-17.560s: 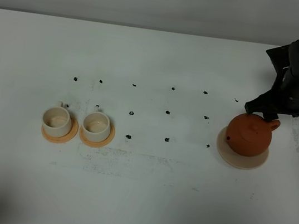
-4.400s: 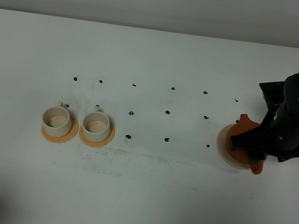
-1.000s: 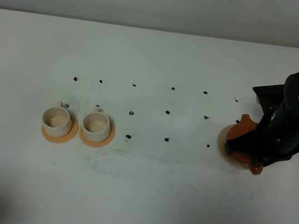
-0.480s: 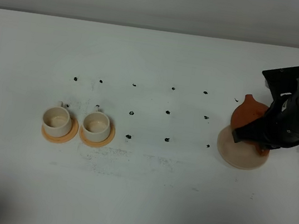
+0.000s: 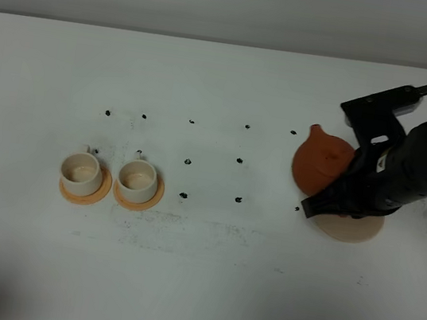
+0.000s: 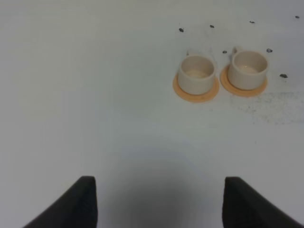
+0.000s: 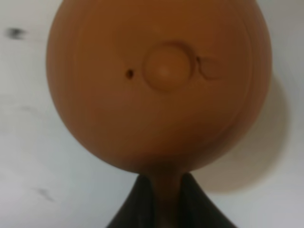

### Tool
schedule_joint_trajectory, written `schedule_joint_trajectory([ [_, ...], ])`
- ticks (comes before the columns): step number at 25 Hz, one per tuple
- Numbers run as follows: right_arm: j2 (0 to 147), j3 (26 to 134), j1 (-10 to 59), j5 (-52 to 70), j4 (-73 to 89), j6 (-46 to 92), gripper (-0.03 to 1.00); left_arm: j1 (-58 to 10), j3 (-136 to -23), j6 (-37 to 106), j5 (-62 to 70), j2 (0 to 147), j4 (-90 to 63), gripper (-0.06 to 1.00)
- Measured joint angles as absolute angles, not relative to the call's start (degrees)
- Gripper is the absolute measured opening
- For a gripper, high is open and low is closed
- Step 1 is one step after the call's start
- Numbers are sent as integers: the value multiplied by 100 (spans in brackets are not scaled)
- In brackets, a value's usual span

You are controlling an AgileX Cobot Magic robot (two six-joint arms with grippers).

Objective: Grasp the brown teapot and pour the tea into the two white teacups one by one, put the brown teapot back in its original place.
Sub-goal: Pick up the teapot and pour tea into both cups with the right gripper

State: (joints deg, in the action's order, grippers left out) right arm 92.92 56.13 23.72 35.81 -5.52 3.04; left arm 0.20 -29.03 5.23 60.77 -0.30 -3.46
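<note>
Brown teapot: round, reddish-brown, knobbed lid with a small hole. The spout-to-handle axis runs 11 to 5 o'clock, spout at 11. Right gripper clamps its handle. Position: at 10 o'clock of the beige saucer, over a white table marked with black dots; grey wall beyond.

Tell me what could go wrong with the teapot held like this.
1. The right gripper pinches the teapot only by its handle, so the pot might swing or slip.
2. Nothing holds the lid; tilting could drop it.
3. The two cups are small and close together, so tea may miss.
</note>
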Motion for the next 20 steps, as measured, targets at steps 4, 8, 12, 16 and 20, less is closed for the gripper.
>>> schedule_joint_trajectory([
  [4, 9292, 5613, 2868, 3293, -734, 506, 12, 20, -2903, 523, 6077, -30, -346, 58],
  [8, 9452, 5750, 3167, 3242, -742, 707, 12, 20, -2903, 523, 6077, -30, -346, 58],
  [12, 9813, 6142, 3273, 3262, -776, 854, 12, 20, -2903, 523, 6077, -30, -346, 58],
  [16, 10189, 6517, 3376, 3304, -867, 1142, 12, 20, -2903, 523, 6077, -25, -346, 58],
  [20, 10519, 6744, 3588, 3368, -1129, 1332, 12, 20, -2903, 518, 6077, -25, -346, 58],
])
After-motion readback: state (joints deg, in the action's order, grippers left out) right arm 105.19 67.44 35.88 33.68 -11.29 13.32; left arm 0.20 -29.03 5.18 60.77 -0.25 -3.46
